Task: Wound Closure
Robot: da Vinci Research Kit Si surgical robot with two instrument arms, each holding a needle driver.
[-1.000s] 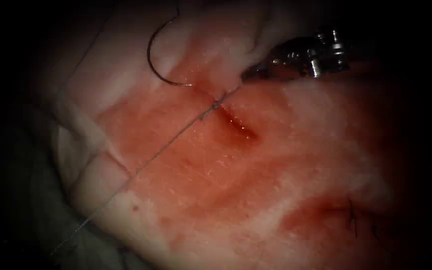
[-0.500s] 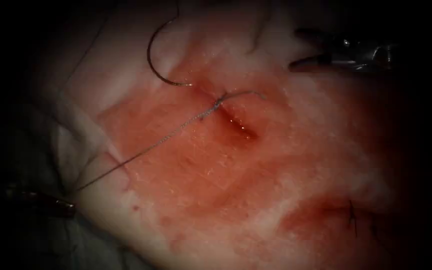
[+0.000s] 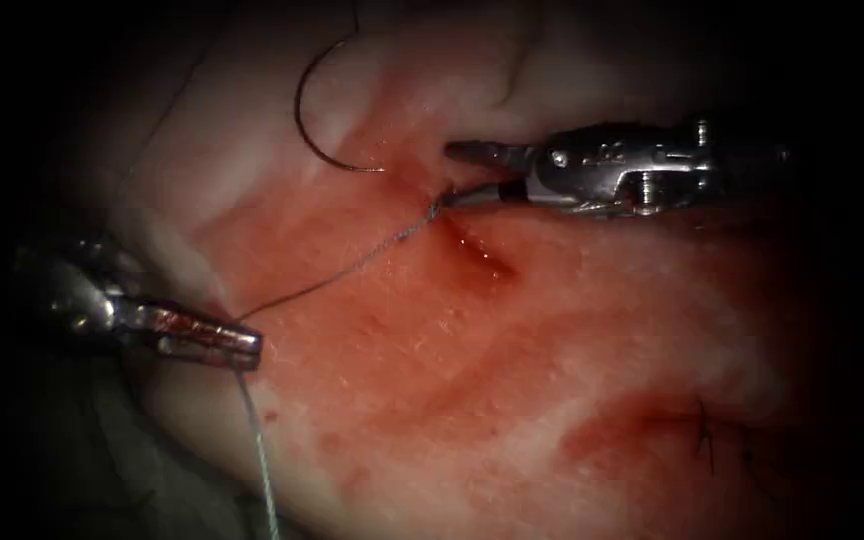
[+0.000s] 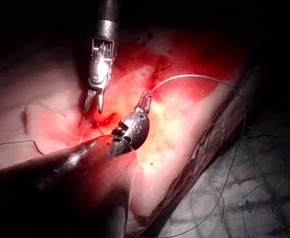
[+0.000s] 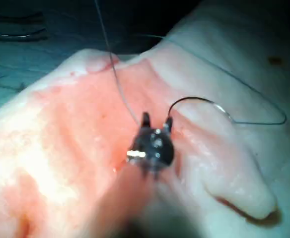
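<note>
Steel left tool point(image 3: 237, 347) fingers clamped on thread point(image 3: 352, 268), right tool point(image 3: 457, 175) fingers apart, curved needle point(image 3: 307, 115) lying free on tissue point(image 3: 552, 330)

needle point(image 3: 304, 120) — upper end lost in dark | thread point(image 3: 260, 460) — runs off the endoscope view's bottom edge

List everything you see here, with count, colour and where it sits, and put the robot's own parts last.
tissue: one, pale pink, under everything.
cut: one, dark red, middle of the tissue.
red fluid: one wet patch, around the cut.
needle: one, dark, curved, lying free on the tissue left of the cut, held by neither tool.
thread: one, grey, from the knot at the cut to the left tool, then trailing down.
old stitches: a few, dark, lower right.
left tool: one, silver, shut on the thread.
right tool: one, silver, jaws open at the knot, holding nothing.
</note>
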